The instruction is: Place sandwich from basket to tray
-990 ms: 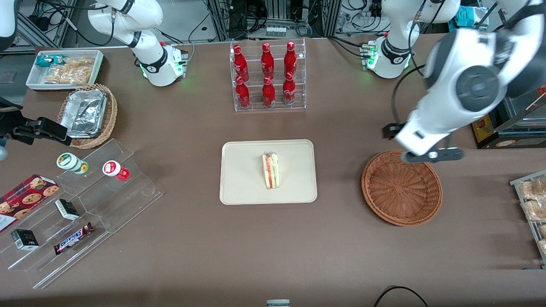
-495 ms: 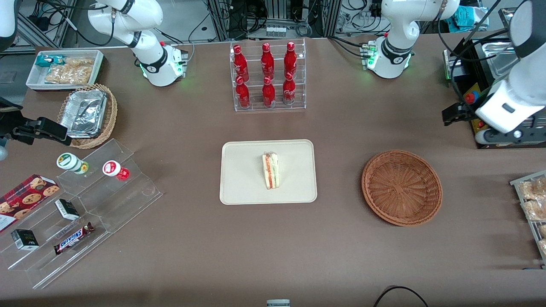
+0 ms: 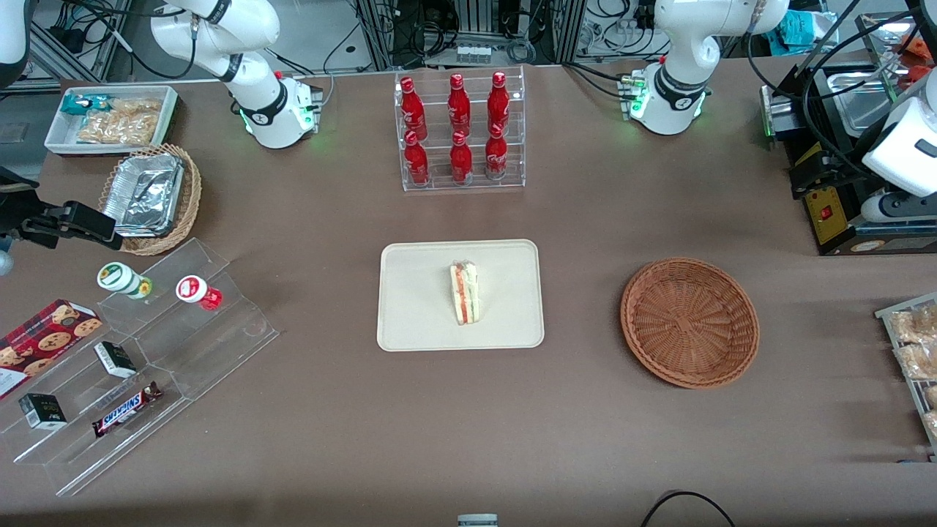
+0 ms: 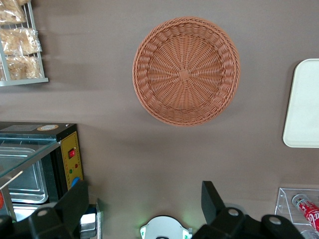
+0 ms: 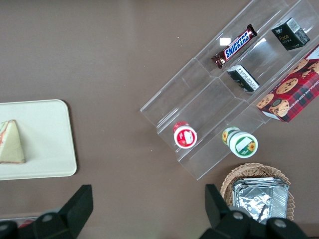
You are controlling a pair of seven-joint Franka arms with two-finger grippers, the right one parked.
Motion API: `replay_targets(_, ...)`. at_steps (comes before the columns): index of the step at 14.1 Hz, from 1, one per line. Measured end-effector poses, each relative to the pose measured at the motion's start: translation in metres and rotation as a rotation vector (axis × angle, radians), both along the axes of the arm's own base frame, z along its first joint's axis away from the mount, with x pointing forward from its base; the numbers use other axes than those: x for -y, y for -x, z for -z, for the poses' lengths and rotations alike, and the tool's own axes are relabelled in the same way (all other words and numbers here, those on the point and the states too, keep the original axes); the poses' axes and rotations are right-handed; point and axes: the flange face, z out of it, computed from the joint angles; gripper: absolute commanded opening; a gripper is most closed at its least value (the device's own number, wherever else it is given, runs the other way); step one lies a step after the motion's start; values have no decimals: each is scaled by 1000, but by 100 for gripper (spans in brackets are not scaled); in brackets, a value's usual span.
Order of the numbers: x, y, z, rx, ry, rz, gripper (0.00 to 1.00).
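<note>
The wrapped sandwich [image 3: 464,293] lies on the cream tray [image 3: 417,307], a little off the tray's middle toward the working arm's end, its white bread and red and green filling layers showing as a narrow wedge in the front view and as a flat triangle [image 5: 12,142] from the parked arm's wrist camera. The tray sits mid-table, nearer the front camera than the clear acrylic rack of red bottles [image 3: 460,128]. Well apart from the tray, toward the working arm's end of the table, the round reddish-brown wicker basket [image 3: 689,320] holds nothing; the left wrist view looks down into its bare weave [image 4: 185,70] with two rounded corners of the tray [image 4: 304,109] near it. The gripper [image 4: 144,201] hangs high above the table at the working arm's end, over a dark appliance [image 3: 834,197] that looks like a small oven, though only part of it shows. Its two dark fingers [image 4: 75,199] stand wide apart and hold nothing. At the parked arm's end, a stepped clear display carries a Snickers bar [image 3: 126,409].
</note>
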Motion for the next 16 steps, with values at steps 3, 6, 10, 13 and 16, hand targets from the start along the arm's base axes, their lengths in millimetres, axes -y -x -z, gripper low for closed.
replay_targets(3, 0, 0, -9, 19, 5, 0, 100)
replay_targets(6, 4, 1, -18, 38, 55, 2, 100)
replay_targets(10, -9, 0, -21, 40, 120, -31, 100)
replay_targets(13, -11, 0, -21, 41, 122, -34, 100)
replay_targets(16, -11, -1, -21, 43, 122, -34, 100)
